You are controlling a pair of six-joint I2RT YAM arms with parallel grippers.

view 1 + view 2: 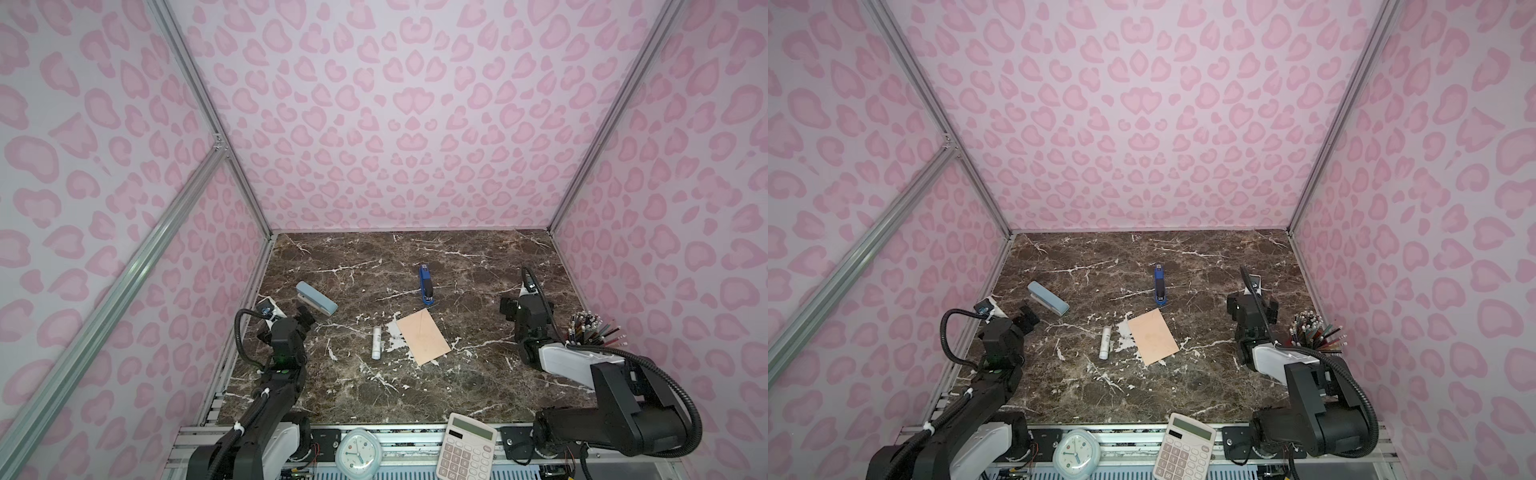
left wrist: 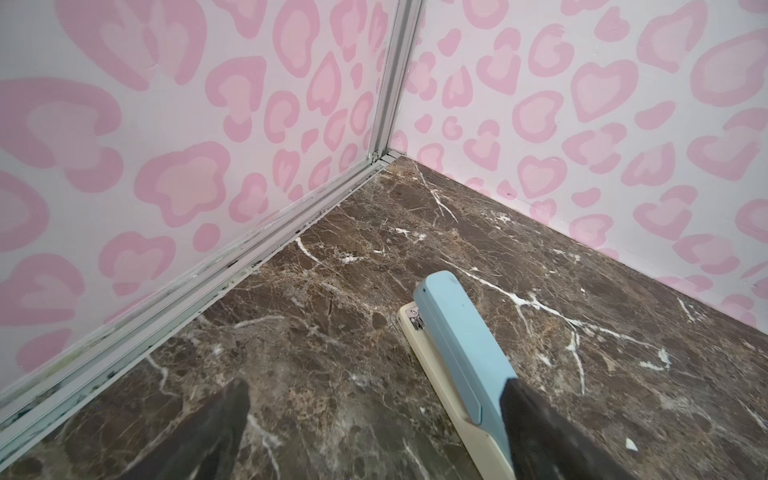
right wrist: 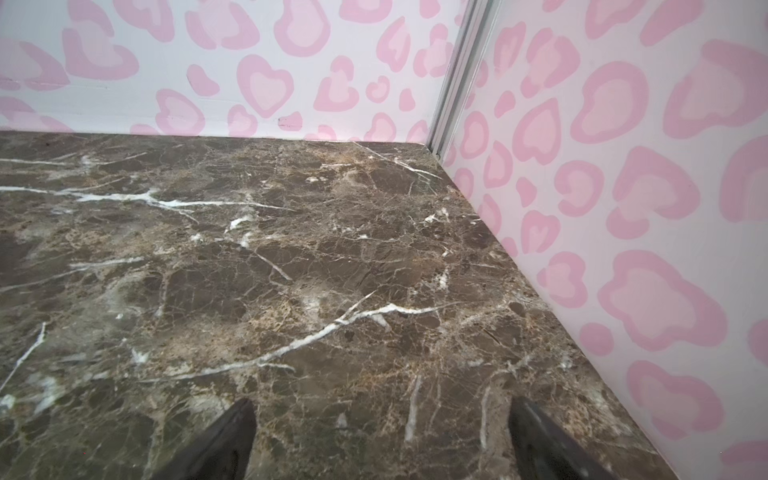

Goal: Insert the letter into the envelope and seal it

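The peach envelope (image 1: 423, 336) (image 1: 1153, 336) lies flat and slanted in the middle of the marble table, with no flap standing up. The letter does not show in any view. My left gripper (image 1: 297, 318) (image 1: 1017, 322) hangs at the left side, open and empty. In the left wrist view the left gripper (image 2: 376, 384) shows marble and part of a light-blue stapler between its spread fingers. My right gripper (image 1: 527, 306) (image 1: 1252, 307) hangs at the right side, far from the envelope. In the right wrist view the right gripper (image 3: 382, 404) is open over bare table.
A light-blue stapler (image 1: 316, 298) (image 2: 453, 345) lies just by the left gripper's finger. A dark blue stapler (image 1: 425, 285) sits behind the envelope and a white glue stick (image 1: 376, 343) to its left. A pencil cup (image 1: 592, 330) stands beside the right arm. A calculator (image 1: 465, 446) and clock (image 1: 357, 455) rest on the front rail.
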